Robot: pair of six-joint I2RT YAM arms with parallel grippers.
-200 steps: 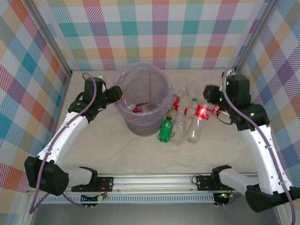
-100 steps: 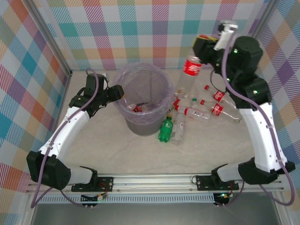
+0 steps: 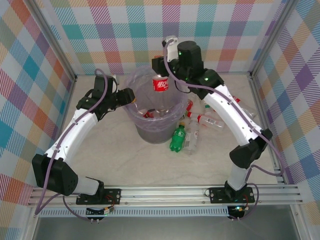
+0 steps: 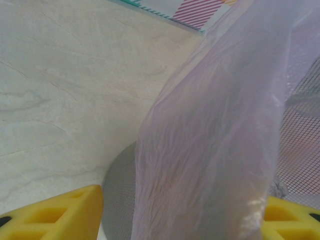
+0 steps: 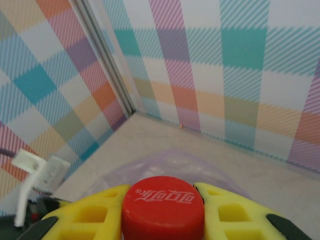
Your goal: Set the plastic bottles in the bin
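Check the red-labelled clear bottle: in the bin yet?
Out. The right hand clamps the red-labelled clear bottle by its cap, hanging above the lavender-lined grey bin.

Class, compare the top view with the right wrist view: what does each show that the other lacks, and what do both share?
Top view: the whole bin, bottles inside it, a green bottle and clear ones on the table to its right, and the left hand at its rim. Right wrist view: white lettering on the red cap, and a white bracket at lower left. Shared: the right hand holding a bottle over the bag, and the checked wall.
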